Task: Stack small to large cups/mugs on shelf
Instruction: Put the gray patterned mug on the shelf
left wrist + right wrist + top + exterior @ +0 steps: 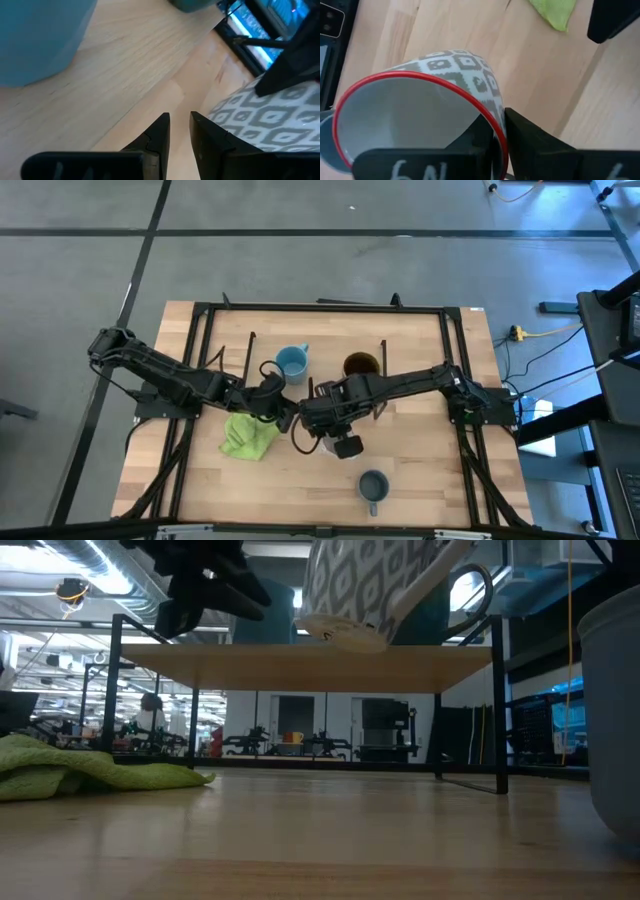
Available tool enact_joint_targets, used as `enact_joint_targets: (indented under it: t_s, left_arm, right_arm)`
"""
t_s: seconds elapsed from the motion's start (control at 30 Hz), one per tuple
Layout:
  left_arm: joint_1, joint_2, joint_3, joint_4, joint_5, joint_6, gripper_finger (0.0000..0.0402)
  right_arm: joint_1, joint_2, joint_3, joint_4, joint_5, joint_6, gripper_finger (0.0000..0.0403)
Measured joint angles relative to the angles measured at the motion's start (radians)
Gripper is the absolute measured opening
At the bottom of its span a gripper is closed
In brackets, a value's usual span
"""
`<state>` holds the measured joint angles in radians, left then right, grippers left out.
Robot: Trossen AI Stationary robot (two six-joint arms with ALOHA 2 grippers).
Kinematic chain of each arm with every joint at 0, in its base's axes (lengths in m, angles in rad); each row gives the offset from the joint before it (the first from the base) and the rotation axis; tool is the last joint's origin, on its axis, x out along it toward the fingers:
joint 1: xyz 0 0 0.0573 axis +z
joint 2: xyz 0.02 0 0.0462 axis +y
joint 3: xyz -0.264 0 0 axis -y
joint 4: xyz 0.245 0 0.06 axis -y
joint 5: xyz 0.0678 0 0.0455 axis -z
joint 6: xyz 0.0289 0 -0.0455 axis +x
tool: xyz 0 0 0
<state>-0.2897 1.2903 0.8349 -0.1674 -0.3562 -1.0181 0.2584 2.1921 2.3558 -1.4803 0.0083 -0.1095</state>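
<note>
Right gripper point(499, 131) pinches the red rim of the patterned mug point(420, 100), tilted in front of the shelf point(300, 668). Left gripper point(180, 131) beside it: fingers slightly apart, holding nothing.

A light wooden plank tabletop point(420, 470) stands on a grey concrete floor point(300, 270) crossed by dark lines. Beyond the tabletop's right edge, a yellow cable point(545, 333) trails across the floor. The low view shows a long hall with ceiling strip lights point(100, 580), black equipment racks point(300, 745) and blue-lit screens point(565, 725)
</note>
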Motion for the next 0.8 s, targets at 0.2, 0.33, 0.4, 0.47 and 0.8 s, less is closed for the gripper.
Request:
enact_joint_targets:
  t_s: [0.2,0.33,0.4,0.47,0.8]
  left_arm:
    - [-0.020,0.011,0.000,-0.043,-0.015,-0.004,0.0062]
    - [-0.061,0.048,0.003,-0.090,0.014,-0.030,0.0060]
    - [-0.086,0.069,-0.002,-0.096,0.017,-0.045,0.0060]
    - [-0.107,0.070,-0.001,-0.080,-0.012,-0.049,0.0060]
    - [-0.139,0.070,0.001,-0.087,-0.038,-0.044,0.0059]
  right_arm:
    - [0.000,0.000,0.000,0.001,0.000,0.056,0.0046]
    - [0.002,0.000,0.000,0.008,-0.003,0.102,0.0046]
    - [0.002,0.000,0.000,0.019,-0.003,0.112,0.0046]
    - [0.002,0.000,0.000,0.015,-0.004,0.125,0.0046]
    - [0.062,0.000,0.000,0.020,-0.012,0.144,0.0046]
